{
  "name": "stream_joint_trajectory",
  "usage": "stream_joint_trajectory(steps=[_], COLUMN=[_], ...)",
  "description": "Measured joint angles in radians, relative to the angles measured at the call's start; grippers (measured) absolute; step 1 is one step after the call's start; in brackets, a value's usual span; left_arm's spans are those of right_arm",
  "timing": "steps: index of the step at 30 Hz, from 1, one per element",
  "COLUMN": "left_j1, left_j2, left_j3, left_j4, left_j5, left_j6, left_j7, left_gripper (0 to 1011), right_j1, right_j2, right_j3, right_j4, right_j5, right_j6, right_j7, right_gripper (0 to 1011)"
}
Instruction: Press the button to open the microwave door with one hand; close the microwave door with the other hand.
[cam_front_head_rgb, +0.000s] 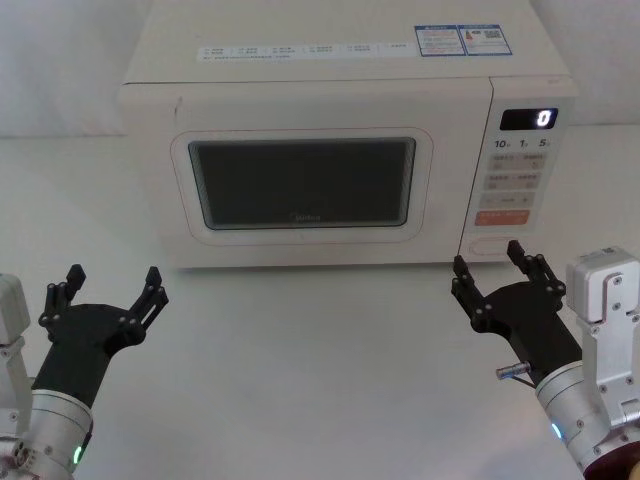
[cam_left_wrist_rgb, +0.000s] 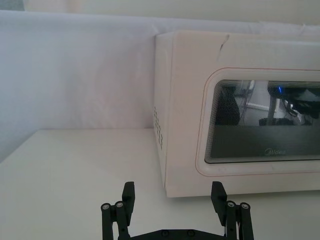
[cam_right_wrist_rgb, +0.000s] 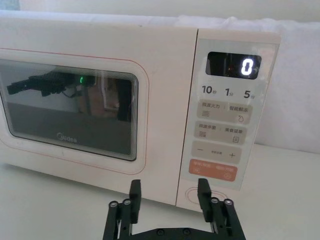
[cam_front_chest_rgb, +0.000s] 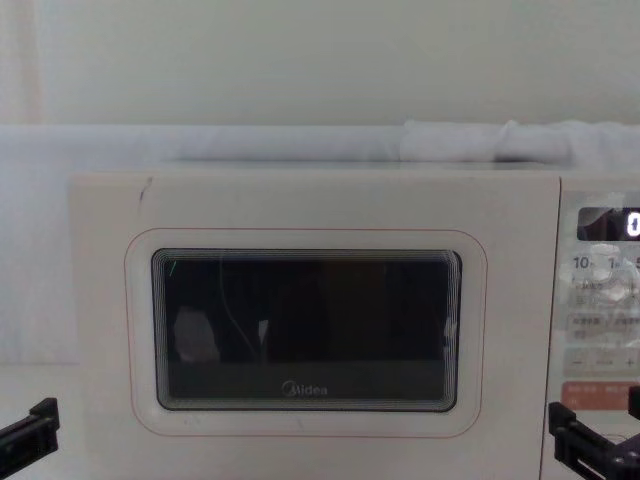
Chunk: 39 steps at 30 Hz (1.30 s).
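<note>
The cream microwave stands at the back of the table with the microwave door (cam_front_head_rgb: 300, 240) shut flat; its dark window and pink outline also show in the chest view (cam_front_chest_rgb: 300, 330). The button (cam_front_head_rgb: 498, 245) is the wide pill-shaped key at the bottom of the control panel, below the orange-red key. My right gripper (cam_front_head_rgb: 490, 268) is open just in front of the button, apart from it; in the right wrist view one finger overlaps the button (cam_right_wrist_rgb: 191, 193). My left gripper (cam_front_head_rgb: 113, 283) is open and empty, low at the left, in front of the door's left corner (cam_left_wrist_rgb: 260, 125).
The display (cam_front_head_rgb: 540, 118) reads 0. The white tabletop (cam_front_head_rgb: 320, 350) stretches between both arms in front of the microwave. A white cloth-covered wall (cam_front_chest_rgb: 300, 70) rises behind it. A small metal pin (cam_front_head_rgb: 513, 371) sticks out of the right arm's wrist.
</note>
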Motion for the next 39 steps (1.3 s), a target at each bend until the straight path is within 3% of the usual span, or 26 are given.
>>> stream_joint_trajectory(steps=[2, 9, 12, 16, 24, 39], left_j1=[0.0, 0.0, 0.0, 0.0, 0.0, 0.0], left_j2=[0.0, 0.0, 0.0, 0.0, 0.0, 0.0], left_j3=[0.0, 0.0, 0.0, 0.0, 0.0, 0.0], left_j4=[0.0, 0.0, 0.0, 0.0, 0.0, 0.0], left_j5=[0.0, 0.0, 0.0, 0.0, 0.0, 0.0], left_j6=[0.0, 0.0, 0.0, 0.0, 0.0, 0.0], left_j7=[0.0, 0.0, 0.0, 0.0, 0.0, 0.0], left_gripper=[1001, 1001, 1001, 1001, 1001, 1001], right_j1=[0.0, 0.0, 0.0, 0.0, 0.0, 0.0], right_j2=[0.0, 0.0, 0.0, 0.0, 0.0, 0.0], right_j3=[0.0, 0.0, 0.0, 0.0, 0.0, 0.0], right_j4=[0.0, 0.0, 0.0, 0.0, 0.0, 0.0], right_j5=[0.0, 0.0, 0.0, 0.0, 0.0, 0.0], right_j6=[0.0, 0.0, 0.0, 0.0, 0.0, 0.0], right_j7=[0.0, 0.0, 0.0, 0.0, 0.0, 0.0], right_gripper=[714, 451, 393, 225, 0, 0])
